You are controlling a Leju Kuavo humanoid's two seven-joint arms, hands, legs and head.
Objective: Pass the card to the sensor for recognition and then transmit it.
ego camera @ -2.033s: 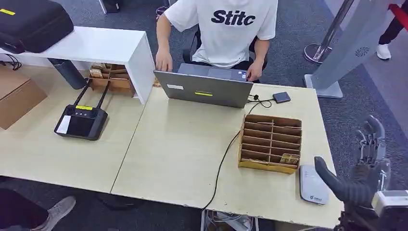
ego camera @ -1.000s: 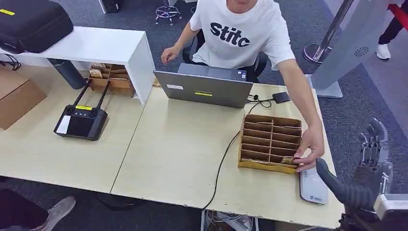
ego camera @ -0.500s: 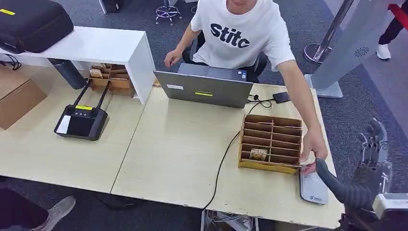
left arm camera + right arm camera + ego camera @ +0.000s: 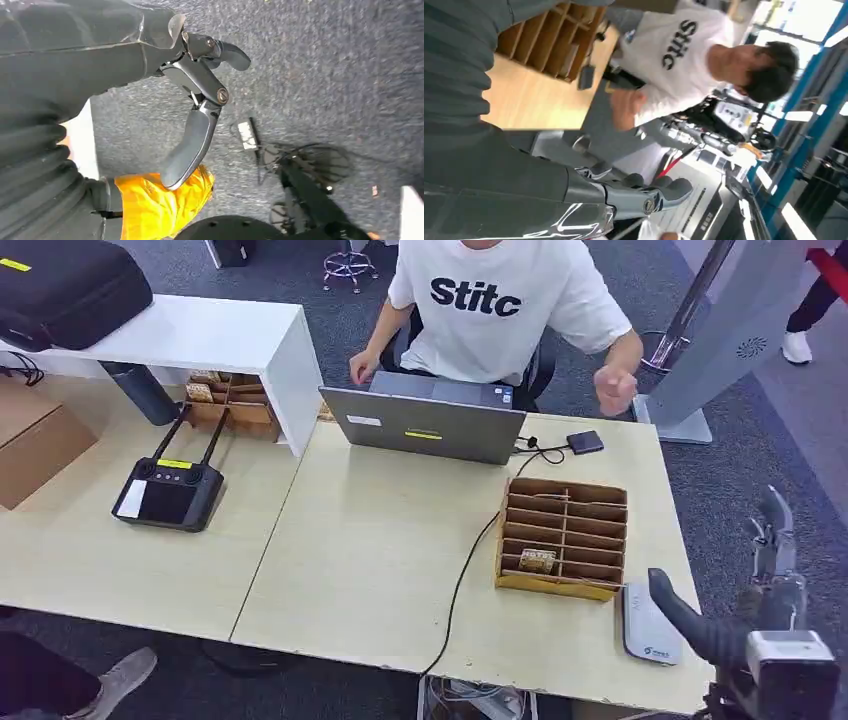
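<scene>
Reaching for the card (image 4: 537, 560) is judged to be the step in hand, since neither hand holds it yet. Going left to right across the worktop (image 4: 380, 540): a black controller (image 4: 168, 490) lies at the far left, a grey laptop (image 4: 425, 425) stands at the far edge in front of a seated person (image 4: 490, 300), and a black cable (image 4: 470, 560) runs from the laptop towards the near edge. Next comes the wooden slotted box (image 4: 562, 536); the card is seen in its near-left compartment, lying low in the slot. Just beside the box's near-right corner lies the white sensor (image 4: 650, 625), flat on the worktop.

To do the step well, the right hand (image 4: 745, 615) would have to be carried leftward over the sensor to the near-left slot, and the card pinched by its exposed upper edge so that the thin dividers are not pushed. It should then be held flat and low over the sensor face.

Right hand: raised at the worktop's right edge, thumb stretched towards the sensor, fingers (image 4: 775, 530) upright and apart, nothing held or touched. Left hand (image 4: 195, 125): hanging over the carpet, fingers loosely spread, nothing held.
</scene>
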